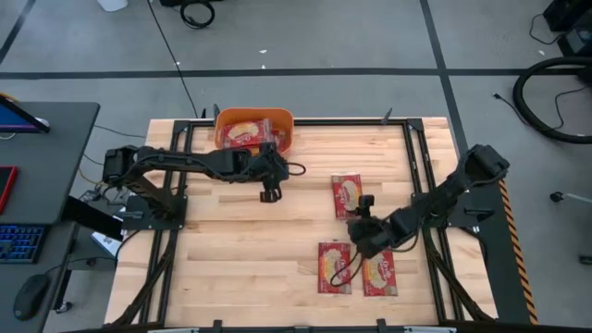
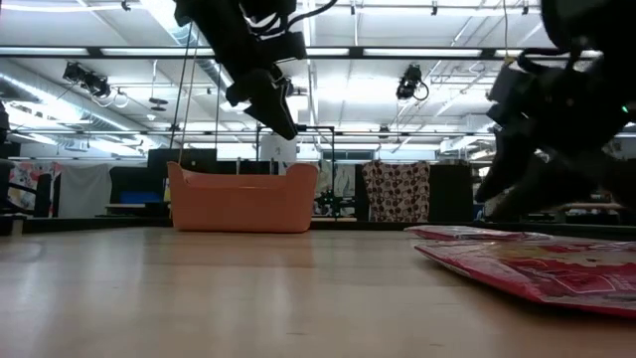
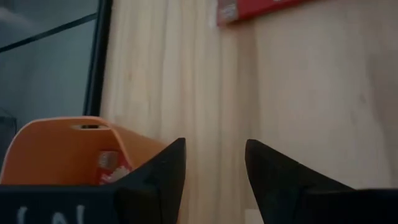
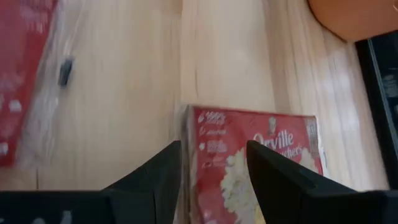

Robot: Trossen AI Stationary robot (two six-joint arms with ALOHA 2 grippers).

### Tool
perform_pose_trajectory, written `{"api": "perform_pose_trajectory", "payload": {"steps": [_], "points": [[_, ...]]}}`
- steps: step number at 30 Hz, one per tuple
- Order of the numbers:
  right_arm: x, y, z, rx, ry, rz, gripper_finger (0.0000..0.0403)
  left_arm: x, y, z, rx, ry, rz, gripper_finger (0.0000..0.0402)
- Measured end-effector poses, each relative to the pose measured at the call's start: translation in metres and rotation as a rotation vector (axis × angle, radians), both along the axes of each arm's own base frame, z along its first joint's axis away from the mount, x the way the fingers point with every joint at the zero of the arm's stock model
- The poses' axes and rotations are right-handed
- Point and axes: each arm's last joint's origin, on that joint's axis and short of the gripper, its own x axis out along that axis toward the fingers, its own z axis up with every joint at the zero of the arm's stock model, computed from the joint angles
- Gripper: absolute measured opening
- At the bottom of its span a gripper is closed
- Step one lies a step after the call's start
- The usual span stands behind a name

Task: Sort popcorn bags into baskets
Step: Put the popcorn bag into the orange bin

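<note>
The orange basket (image 1: 254, 129) stands at the table's far edge with red popcorn bags (image 1: 248, 134) lying in it; it also shows in the low view (image 2: 241, 199). Three more bags lie flat on the table: one in the middle right (image 1: 347, 194) and two side by side near the front (image 1: 335, 266) (image 1: 379, 271). My left gripper (image 1: 270, 193) hangs open and empty above the table, just on the near side of the basket (image 3: 62, 152). My right gripper (image 1: 362, 207) is open, low over the near end of the middle bag (image 4: 261, 162), its fingers astride that bag's corner.
A black metal frame (image 1: 421, 176) runs round the table's sides and far edge. Bare wood lies between the basket and the front bags, on the table's left half. A desk with a keyboard (image 1: 18, 242) stands off to the left.
</note>
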Motion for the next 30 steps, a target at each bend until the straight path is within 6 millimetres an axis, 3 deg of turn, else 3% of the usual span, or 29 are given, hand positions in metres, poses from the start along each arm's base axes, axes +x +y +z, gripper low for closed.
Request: {"api": "perform_pose_trajectory", "payload": {"steps": [10,16,22,28,30], "points": [[0.001,-0.001,-0.020,0.011,0.074,-0.035,0.0182,0.001,-0.018,-0.001,-0.059,0.006,-0.066,0.0169],[0.002,-0.005,-0.020,0.054,0.108,-0.060,0.0157,0.002,-0.030,-0.002,-0.117,-0.007,-0.098,0.0169],[0.003,-0.010,-0.021,0.077,0.152,-0.043,0.0104,0.002,-0.044,-0.002,-0.148,-0.012,-0.116,0.0169],[0.006,-0.009,-0.020,0.097,0.180,-0.017,0.0014,-0.002,-0.056,-0.005,-0.150,0.037,-0.151,0.0169],[0.009,-0.008,-0.017,0.088,0.191,0.001,0.0009,-0.002,-0.059,-0.005,-0.150,0.045,-0.159,0.0169]]}}
